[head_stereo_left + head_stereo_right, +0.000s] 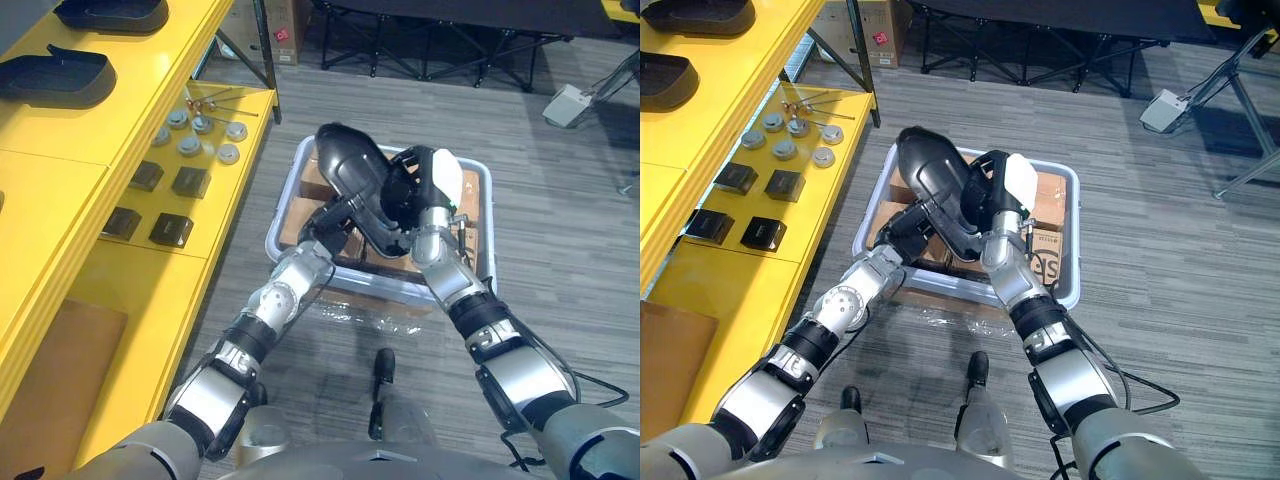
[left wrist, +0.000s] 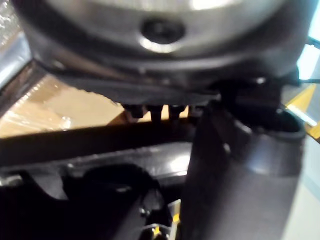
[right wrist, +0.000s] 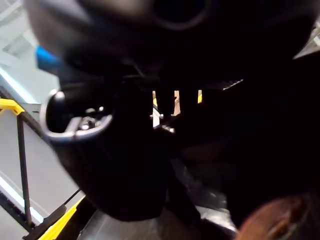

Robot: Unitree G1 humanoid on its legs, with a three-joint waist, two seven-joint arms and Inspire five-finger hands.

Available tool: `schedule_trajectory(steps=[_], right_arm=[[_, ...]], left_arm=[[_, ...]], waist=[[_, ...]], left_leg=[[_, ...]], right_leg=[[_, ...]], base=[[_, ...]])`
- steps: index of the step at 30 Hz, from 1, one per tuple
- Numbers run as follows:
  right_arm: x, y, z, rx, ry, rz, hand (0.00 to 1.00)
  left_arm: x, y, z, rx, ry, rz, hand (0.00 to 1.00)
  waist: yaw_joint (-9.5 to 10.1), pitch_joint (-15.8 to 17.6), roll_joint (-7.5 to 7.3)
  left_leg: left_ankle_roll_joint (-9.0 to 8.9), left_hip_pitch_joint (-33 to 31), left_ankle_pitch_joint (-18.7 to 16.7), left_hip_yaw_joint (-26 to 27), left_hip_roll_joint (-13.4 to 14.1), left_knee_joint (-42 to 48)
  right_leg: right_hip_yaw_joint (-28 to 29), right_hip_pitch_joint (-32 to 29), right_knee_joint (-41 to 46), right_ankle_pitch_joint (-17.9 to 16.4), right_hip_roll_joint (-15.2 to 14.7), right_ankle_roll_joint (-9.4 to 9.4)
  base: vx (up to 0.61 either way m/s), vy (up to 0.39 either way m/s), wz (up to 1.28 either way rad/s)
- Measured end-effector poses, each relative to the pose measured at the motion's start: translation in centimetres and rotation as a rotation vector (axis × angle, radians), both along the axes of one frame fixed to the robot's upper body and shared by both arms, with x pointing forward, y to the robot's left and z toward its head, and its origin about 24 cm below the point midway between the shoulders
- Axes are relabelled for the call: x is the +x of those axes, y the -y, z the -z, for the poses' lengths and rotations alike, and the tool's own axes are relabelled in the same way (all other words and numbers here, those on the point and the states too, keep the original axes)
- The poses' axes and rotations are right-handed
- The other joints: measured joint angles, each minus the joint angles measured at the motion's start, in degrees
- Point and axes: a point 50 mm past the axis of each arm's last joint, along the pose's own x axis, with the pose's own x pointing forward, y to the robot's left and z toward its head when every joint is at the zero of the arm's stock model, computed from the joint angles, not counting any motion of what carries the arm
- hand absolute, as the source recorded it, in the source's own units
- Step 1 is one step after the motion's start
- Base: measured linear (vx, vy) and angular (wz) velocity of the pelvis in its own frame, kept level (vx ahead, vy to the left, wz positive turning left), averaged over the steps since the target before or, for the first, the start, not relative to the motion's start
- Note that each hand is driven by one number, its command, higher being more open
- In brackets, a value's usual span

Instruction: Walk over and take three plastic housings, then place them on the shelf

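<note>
Printed matter, none legible: a small red label with pale marks on the brown cardboard carton (image 1: 875, 20) on the floor past the yellow metal shelf (image 1: 40, 200), and bold dark lettering on the brown cardboard box (image 1: 1045, 262) inside the grey plastic bin (image 1: 1073, 250).

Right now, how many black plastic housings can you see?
3 housings: two on the yellow shelf, the third housing held between left hand and right hand over the bin. More may hide beneath.

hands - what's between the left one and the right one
The black housing sits between the left hand and the right hand, above the grey bin; the left eye view shows it.
</note>
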Motion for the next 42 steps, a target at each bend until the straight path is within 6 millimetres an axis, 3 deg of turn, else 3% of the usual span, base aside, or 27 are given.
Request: schedule_trajectory(steps=[6, 12, 13, 18, 24, 30, 32, 42], right_arm=[[-0.2, -1.3, 0.1, 0.013, 0.020, -0.061, 0.00], [-0.5, -1.7, 0.5, 0.002, 0.021, -0.075, 0.00], [-0.6, -1.6, 0.8, -0.007, 0.013, -0.078, 0.00], [-1.1, -1.0, 2.2, -0.020, -0.032, -0.058, 0.00], [-1.2, -1.0, 2.6, -0.037, -0.044, -0.051, 0.00], [-1.2, -2.3, 2.1, -0.049, -0.006, -0.076, 0.00], [-1.2, -3.3, 1.6, -0.022, 0.019, -0.104, 0.00], [-1.4, -4.2, 0.4, 0.021, 0.099, -0.113, 0.00]], left_arm=[[0.1, -0.3, 0.0, -0.038, -0.008, -0.033, 1.00], [-0.3, 0.1, 0.8, 0.031, -0.038, 0.039, 1.00], [-0.6, 0.4, 1.5, 0.095, -0.051, 0.082, 0.00], [-1.8, 1.6, 3.1, 0.183, -0.091, 0.204, 0.00], [-2.1, 2.0, 3.5, 0.086, -0.128, 0.187, 0.00], [-1.9, 0.9, 4.3, 0.065, -0.136, 0.063, 0.00], [-2.2, 0.6, 4.7, -0.031, -0.174, -0.002, 0.00], [-2.1, 1.4, 4.0, -0.224, -0.168, -0.163, 0.00]], waist=[[0.08, -0.7, -1.04], [0.09, -1.6, -0.94], [0.09, -2.2, -0.89], [-0.03, -2.6, -0.88], [-0.10, -2.7, -0.83], [-0.20, -2.7, -0.82], [-0.44, -2.7, -0.82], [-0.08, -2.7, -0.82]], left_leg=[[0.35, 0.5, -0.5, 0.0, -0.4, 0.6], [0.57, 1.0, -0.6, -0.1, -0.3, 0.4], [0.57, 1.0, -0.6, -0.1, -0.3, 0.4], [0.27, 1.1, -0.6, 0.1, -0.3, 0.3], [0.25, 1.3, -0.6, 0.3, -0.3, 0.4], [0.27, 1.3, -0.6, 0.4, -0.3, 0.5], [0.28, 1.3, -0.6, 0.4, -0.3, 0.5], [0.33, 1.4, -0.7, 0.2, -0.3, 0.5]], right_leg=[[0.2, 0.7, 0.0, 0.1, -0.3, -0.02], [-0.1, 1.0, 0.0, -0.3, -0.3, -0.23], [-0.1, 1.0, 0.0, -0.3, -0.3, -0.28], [-0.1, 1.0, 0.0, -0.1, -0.3, -0.23], [0.2, 1.0, 0.0, 0.0, -0.3, -0.16], [0.3, 1.0, 0.0, 0.0, -0.2, -0.15], [0.3, 1.0, 0.0, 0.0, -0.2, -0.15], [0.2, 1.2, 0.0, 0.0, -0.3, -0.14]], base=[[-0.04, 0.009, -0.01], [-0.04, -0.007, 0.00], [0.00, 0.000, 0.00], [0.00, 0.000, 0.00], [0.00, 0.002, -0.01], [0.00, 0.000, 0.00], [0.00, 0.000, 0.00], [0.00, 0.000, 0.00]])
